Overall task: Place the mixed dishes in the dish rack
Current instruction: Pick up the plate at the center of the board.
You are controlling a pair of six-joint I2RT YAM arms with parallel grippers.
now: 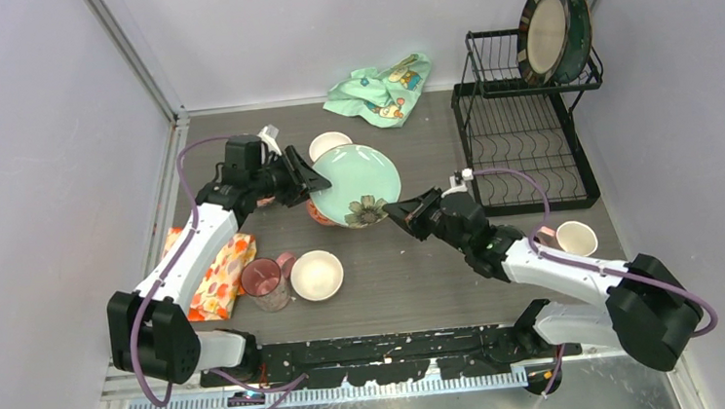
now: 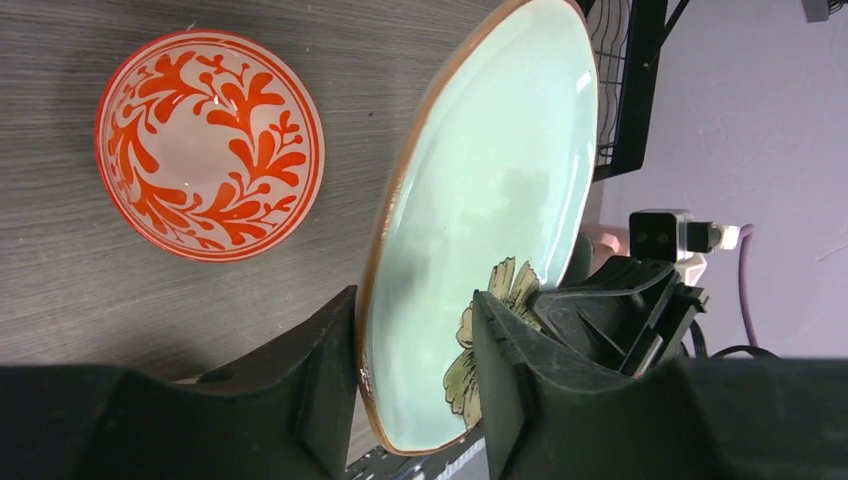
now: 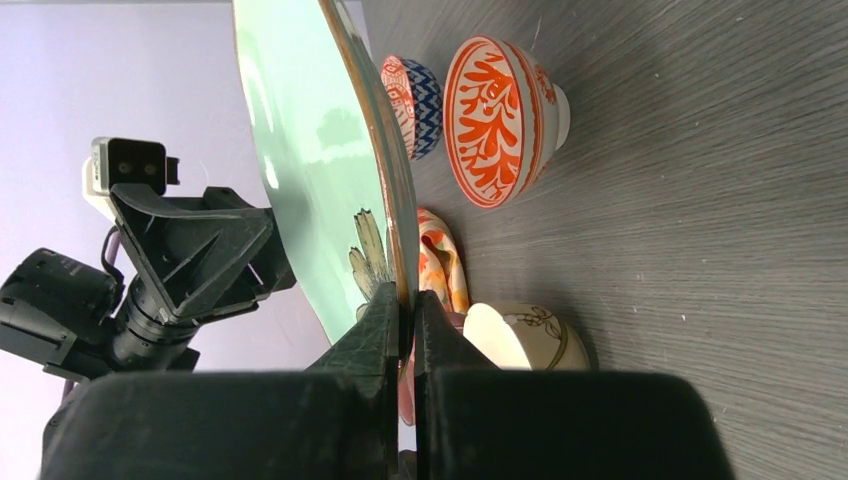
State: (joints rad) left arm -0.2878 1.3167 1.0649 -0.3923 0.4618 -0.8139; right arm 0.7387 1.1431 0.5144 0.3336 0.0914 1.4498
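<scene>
While my left end effector [image 1: 310,181] sits with jaws spread either side of the green plate's [image 1: 362,180] left rim, that plate hangs tilted above the counter [image 1: 404,279], over a red bowl [image 2: 210,145]. My right end effector [image 1: 400,208] clamps its near-right rim. Far right, the rack [image 1: 525,209] carries two plates [image 1: 548,32] upright.
</scene>
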